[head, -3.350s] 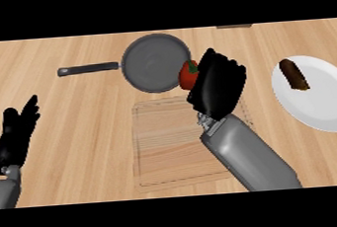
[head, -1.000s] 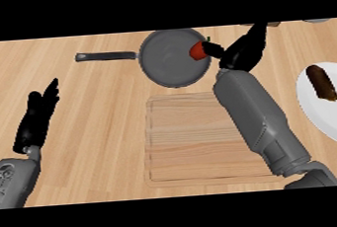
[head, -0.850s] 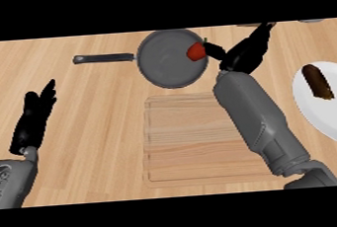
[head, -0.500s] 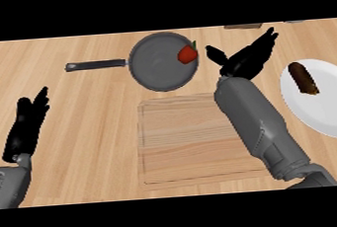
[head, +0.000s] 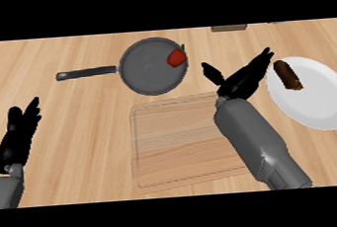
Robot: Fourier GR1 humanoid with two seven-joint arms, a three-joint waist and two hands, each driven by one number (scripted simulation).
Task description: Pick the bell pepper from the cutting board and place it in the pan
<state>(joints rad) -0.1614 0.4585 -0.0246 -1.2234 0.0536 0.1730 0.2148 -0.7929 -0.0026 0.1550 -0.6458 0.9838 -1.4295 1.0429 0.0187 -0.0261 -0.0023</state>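
- Bell pepper (head: 176, 58): red with a green stem, it lies inside the pan (head: 145, 71), against the right side of the rim. Nothing is holding it.
- Pan: dark and round, handle pointing left, standing on the desk (head: 69, 117) just beyond the far edge of the cutting board (head: 181, 144). The board carries nothing.
- Right hand (head: 237, 83): it sits over the far right corner of the board, between the pan and the plate (head: 318, 106). Its fingers (head: 255, 64) are straight and spread, gripping nothing, and are clear of the pepper.
- Step in hand (judgement): placement looks complete, and what is left is to clear the right hand away.
- Procedure: draw the hand back along the line of its own forearm, over the board. Keep the fingers straight. Do not swing left, where the thumb could catch the pan rim and disturb the pepper resting near it.
- Caution: the plate, with a brown item (head: 288, 75) on it, lies just beside the hand on the right. Avoid sideways travel in that direction too.
- Left hand (head: 18, 136): resting at the view's left edge, fingers straight and up, holding nothing. No action required.
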